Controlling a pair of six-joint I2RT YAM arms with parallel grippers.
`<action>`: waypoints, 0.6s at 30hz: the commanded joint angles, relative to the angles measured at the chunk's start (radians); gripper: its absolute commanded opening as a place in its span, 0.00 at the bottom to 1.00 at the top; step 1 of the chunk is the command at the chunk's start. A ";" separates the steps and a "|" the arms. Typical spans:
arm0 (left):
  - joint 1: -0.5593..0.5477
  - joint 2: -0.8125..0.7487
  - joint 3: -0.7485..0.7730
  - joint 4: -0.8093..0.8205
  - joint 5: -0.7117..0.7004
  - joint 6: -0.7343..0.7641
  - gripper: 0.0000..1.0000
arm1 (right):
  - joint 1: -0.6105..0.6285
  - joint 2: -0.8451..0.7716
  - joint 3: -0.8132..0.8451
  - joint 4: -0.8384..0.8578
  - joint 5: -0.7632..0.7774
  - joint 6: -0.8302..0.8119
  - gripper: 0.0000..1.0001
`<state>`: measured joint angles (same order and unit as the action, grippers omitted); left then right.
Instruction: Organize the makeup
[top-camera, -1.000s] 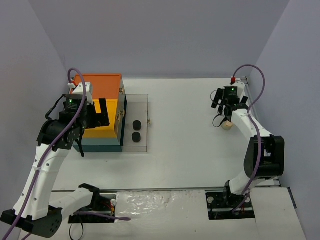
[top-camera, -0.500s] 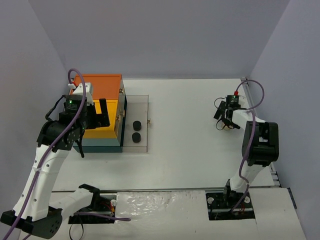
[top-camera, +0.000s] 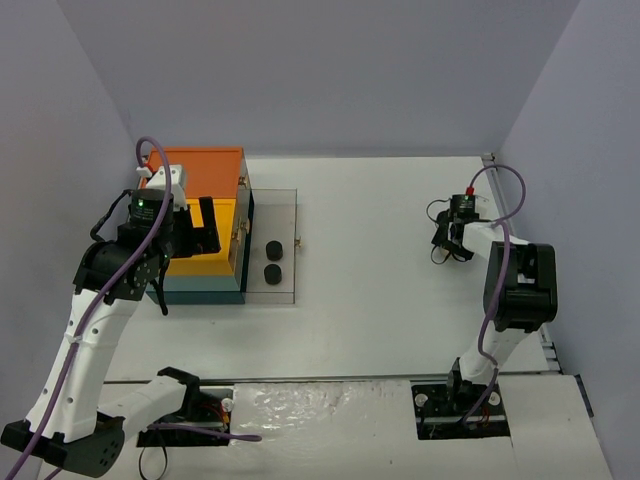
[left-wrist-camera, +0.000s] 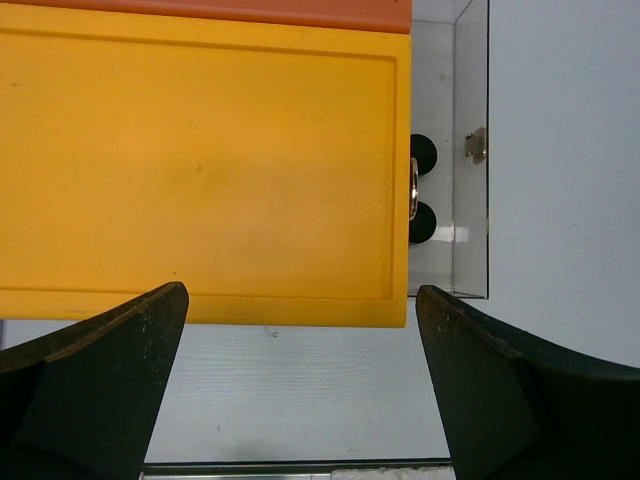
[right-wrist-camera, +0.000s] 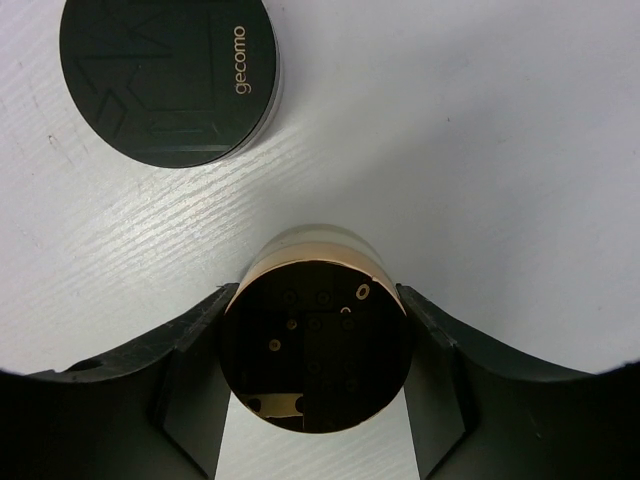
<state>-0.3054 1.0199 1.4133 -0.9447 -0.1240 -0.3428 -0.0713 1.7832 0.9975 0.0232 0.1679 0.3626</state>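
Observation:
In the right wrist view a beige round jar (right-wrist-camera: 318, 340) with a glossy dark top stands on the table between my right gripper's fingers (right-wrist-camera: 185, 380), which press on both of its sides. My right gripper (right-wrist-camera: 314, 305) (top-camera: 450, 240) is low over the table at the far right and hides the jar from above. A flat black round compact (right-wrist-camera: 168, 75) lies just beyond it. Two round black jars (top-camera: 273, 260) (left-wrist-camera: 423, 187) sit in a clear tray (top-camera: 288, 215). My left gripper (left-wrist-camera: 300, 305) (top-camera: 197, 235) hangs open over the box's yellow insert (left-wrist-camera: 200, 150).
The big teal box (top-camera: 200, 290) with its flat orange top stands at the left, against the clear tray (left-wrist-camera: 472, 210). Purple walls close in the table on the left, back and right. The right arm's base stands near the right wall.
My right gripper has dropped down over the beige jar, and its jaws have closed from wide open onto the jar's sides. The left arm has not moved.

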 joint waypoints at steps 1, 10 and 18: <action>0.011 -0.011 0.010 0.044 0.013 -0.001 0.97 | 0.040 -0.030 -0.002 0.024 0.052 -0.036 0.10; 0.011 -0.016 0.017 0.030 0.007 -0.001 0.97 | 0.404 -0.099 0.125 0.055 -0.059 -0.127 0.00; 0.012 -0.030 0.023 -0.008 -0.005 -0.001 0.97 | 0.694 0.055 0.519 0.077 -0.210 -0.324 0.00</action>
<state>-0.3004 1.0138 1.4105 -0.9500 -0.1169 -0.3428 0.5389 1.7960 1.2969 0.0100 0.0543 0.1684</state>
